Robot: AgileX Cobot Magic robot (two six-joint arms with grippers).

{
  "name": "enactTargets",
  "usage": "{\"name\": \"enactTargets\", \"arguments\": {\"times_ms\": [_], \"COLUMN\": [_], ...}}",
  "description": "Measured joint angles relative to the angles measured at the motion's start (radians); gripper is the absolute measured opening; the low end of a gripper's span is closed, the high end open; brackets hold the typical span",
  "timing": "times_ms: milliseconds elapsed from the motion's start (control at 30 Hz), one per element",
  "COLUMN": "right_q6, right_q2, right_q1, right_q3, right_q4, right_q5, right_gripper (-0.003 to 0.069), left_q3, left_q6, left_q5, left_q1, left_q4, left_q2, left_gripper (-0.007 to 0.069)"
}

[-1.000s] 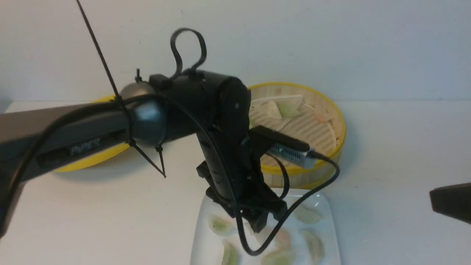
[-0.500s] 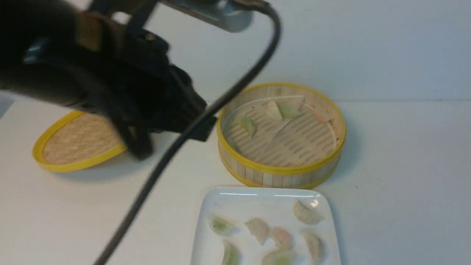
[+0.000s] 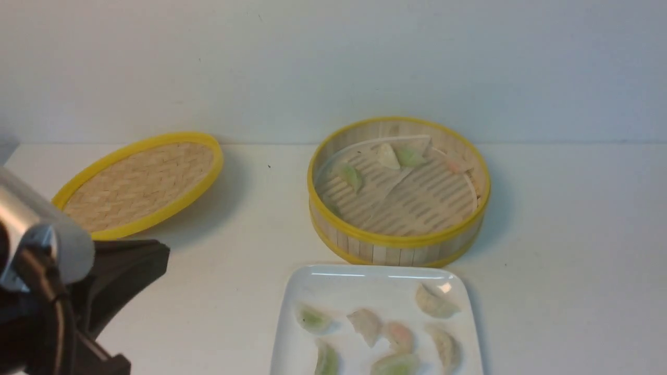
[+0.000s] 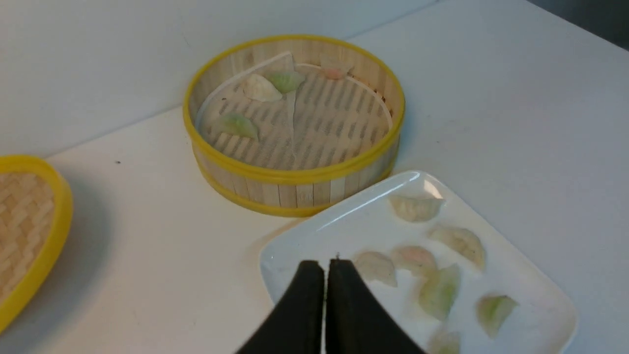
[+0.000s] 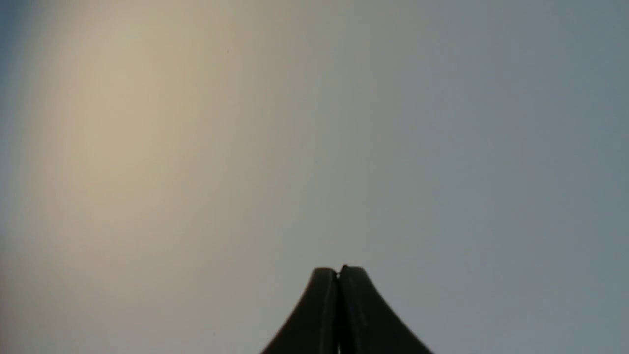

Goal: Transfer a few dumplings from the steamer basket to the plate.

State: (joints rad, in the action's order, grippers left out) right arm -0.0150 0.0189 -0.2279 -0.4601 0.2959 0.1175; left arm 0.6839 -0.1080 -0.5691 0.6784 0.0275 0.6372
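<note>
The steamer basket (image 3: pixel 396 240) stands at the back centre with several dumplings (image 3: pixel 350 176) on its slatted floor. The white plate (image 3: pixel 365 286) lies just in front of it and holds several dumplings (image 3: pixel 398 336). My left arm (image 3: pixel 120 271) is raised at the front left, away from both. In the left wrist view my left gripper (image 4: pixel 325 263) is shut and empty, and the plate (image 4: pixel 344 226) and the basket (image 4: pixel 295 174) lie beyond it. My right gripper (image 5: pixel 338 269) is shut and empty, facing a blank pale surface. It does not show in the front view.
The flat woven lid (image 3: pixel 140 182) with a yellow rim lies tilted at the back left, also in the left wrist view (image 4: pixel 29 216). A pale wall rises close behind the basket and the lid.
My left arm has pulled back from over the plate to the front left corner. The dark piece of my right arm at the right edge has left the front view.
</note>
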Motion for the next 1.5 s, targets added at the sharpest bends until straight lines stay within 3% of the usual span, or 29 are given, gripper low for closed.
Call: {"name": "enactTargets", "arguments": {"times_ms": [1500], "right_q6": [-0.004], "right_q2": [0.0], "right_q1": [0.0], "right_q3": [0.001], "right_q4": [0.0], "right_q5": [-0.018], "right_gripper": [-0.0015], "left_q3": [-0.035], "left_q6": [0.024], "left_q5": [0.021], "left_q1": [-0.031], "left_q4": [0.02], "left_q2": [-0.071], "left_gripper": [-0.0006]}}
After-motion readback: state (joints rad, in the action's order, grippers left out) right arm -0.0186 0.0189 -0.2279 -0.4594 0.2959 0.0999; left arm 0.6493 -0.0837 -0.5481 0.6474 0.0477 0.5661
